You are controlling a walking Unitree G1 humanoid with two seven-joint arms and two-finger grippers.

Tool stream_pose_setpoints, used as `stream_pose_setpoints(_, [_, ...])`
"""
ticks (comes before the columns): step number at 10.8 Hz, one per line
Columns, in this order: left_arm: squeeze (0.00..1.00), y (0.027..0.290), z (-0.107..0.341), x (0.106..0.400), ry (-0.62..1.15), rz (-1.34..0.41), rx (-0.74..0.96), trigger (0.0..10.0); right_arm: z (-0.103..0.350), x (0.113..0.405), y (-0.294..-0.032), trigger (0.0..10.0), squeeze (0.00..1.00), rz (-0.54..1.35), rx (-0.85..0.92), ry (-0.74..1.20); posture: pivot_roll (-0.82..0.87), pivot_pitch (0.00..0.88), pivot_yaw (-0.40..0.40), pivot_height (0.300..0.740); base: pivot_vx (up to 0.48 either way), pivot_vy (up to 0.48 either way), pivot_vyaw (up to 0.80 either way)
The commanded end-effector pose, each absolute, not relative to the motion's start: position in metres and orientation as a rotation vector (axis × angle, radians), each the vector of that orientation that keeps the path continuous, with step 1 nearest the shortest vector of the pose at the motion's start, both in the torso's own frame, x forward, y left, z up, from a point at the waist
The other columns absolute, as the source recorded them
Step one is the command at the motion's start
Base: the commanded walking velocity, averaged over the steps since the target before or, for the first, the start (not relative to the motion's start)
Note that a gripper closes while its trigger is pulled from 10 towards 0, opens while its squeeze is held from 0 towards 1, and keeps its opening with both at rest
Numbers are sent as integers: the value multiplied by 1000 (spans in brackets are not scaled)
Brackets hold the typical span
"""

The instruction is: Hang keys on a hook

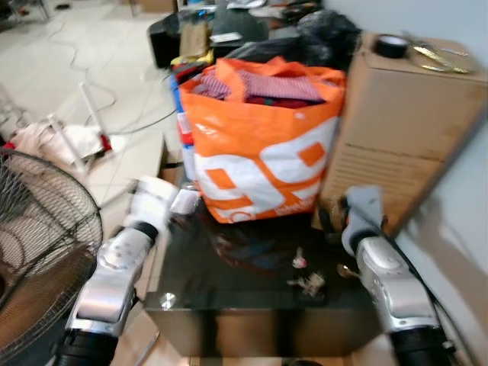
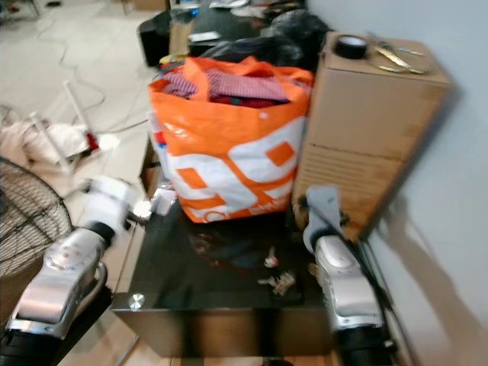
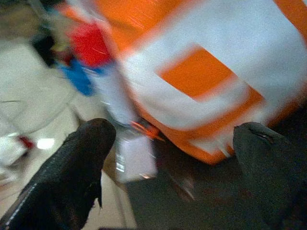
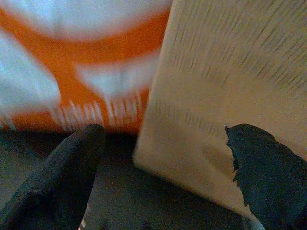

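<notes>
I am looking down at a dark glossy table (image 1: 191,282) with both arms reaching over it. The keys (image 1: 309,284) are lying on the table top near its front edge, just inside my right arm, blurred into a small silver cluster with a bit of red. My left gripper (image 3: 172,158) is hovering at the table's left side, its fingers (image 3: 79,167) spread wide apart with nothing between them. My right gripper (image 4: 163,167) is sitting further back on the right, fingers likewise well apart and holding nothing, pointing at the seam where the bag meets the box. Behind the keys an orange and white bag (image 1: 263,149) is standing on the table, stuffed with cloth; there is white lettering along its bottom edge, but it is smearing too much for me to read. A cardboard box (image 1: 400,122) is touching the bag's right side, with a tape roll (image 1: 391,45) on top; its printed lines are illegible. A fan (image 1: 38,252) is cut off at the left edge.
</notes>
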State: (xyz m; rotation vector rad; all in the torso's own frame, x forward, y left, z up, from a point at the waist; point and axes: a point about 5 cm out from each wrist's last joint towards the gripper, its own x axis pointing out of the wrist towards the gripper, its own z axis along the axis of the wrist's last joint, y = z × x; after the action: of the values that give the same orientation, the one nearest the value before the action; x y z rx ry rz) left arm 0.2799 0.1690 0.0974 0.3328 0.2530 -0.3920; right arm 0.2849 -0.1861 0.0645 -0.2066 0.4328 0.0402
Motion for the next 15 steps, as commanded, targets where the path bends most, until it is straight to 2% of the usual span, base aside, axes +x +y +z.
stream_pose_setpoints(1, [0,167,89,277,298,-438,345,10000,60,282,-188,10000,0,52,-230,472,-49,0,11,740,0,0,0])
stream_pose_setpoints(2, [0,161,83,276,334,-506,332,10000,55,277,-194,10000,0,93,-269,528,-79,0,11,740,0,0,0])
stream_pose_setpoints(3, [0,148,73,273,404,-669,314,10000,46,266,-205,10000,0,170,-314,643,-109,0,7,740,0,0,0])
stream_pose_setpoints(6, [0,134,67,261,513,-923,306,10000,23,265,-228,10000,0,134,-333,778,-120,0,-17,740,0,0,0])
stream_pose_setpoints(9, [0,134,71,252,560,-1037,305,10000,4,264,-237,10000,0,141,-291,843,-114,0,13,740,0,0,0])
stream_pose_setpoints(14, [0,142,80,262,581,-1055,382,10000,-6,268,-238,10000,0,120,-97,853,-137,0,38,740,0,0,0])
stream_pose_setpoints(15, [0,140,80,263,583,-1067,376,10000,-9,266,-237,9490,0,109,-72,856,-140,0,42,740,0,0,0])
